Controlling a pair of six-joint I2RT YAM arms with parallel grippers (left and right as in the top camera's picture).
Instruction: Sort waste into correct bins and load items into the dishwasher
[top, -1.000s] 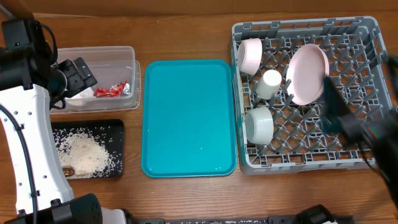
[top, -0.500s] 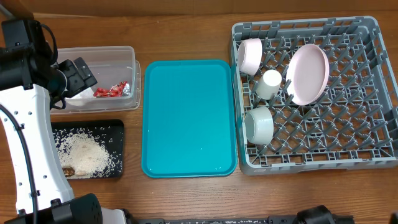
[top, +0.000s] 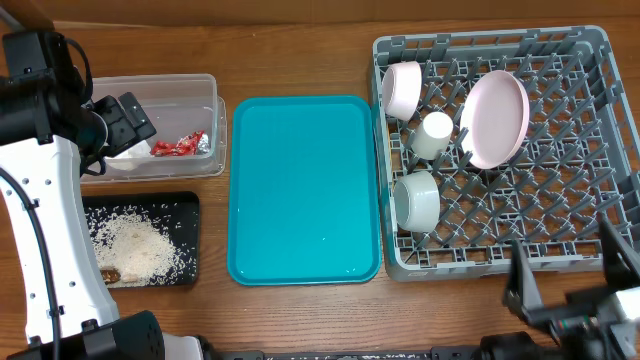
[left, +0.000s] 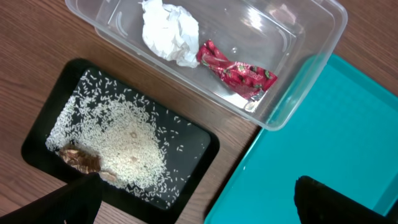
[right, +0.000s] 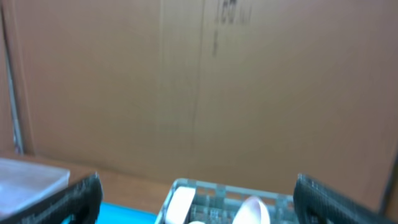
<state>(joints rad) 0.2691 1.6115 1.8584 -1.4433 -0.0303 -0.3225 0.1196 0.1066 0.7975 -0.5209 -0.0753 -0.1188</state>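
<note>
L claw (left: 196, 200), R claw (right: 199, 194): both spread, empty. Napkin (left: 168, 31), wrapper (left: 237, 72) in tub (left: 292, 28); rice (left: 124, 146) in black tray (left: 34, 146); plate (top: 494, 118) in rack (top: 480, 42). Lower R claw carelessly and you may clip rack's rim.

Left arm (top: 40, 230): white link runs up the left edge of the overhead view, with the black wrist bent inward at the top. Black two-finger left gripper (top: 135, 122) points down at the surface, jaws spread wide, nothing between them. Its dark fingertips (left: 74, 199) show at the bottom corners of the wrist view.

Black two-finger right gripper (top: 566, 262): low in the right corner, pitched up near level, jaws wide apart and empty. Its fingers (right: 68, 198) are blurred.
</note>
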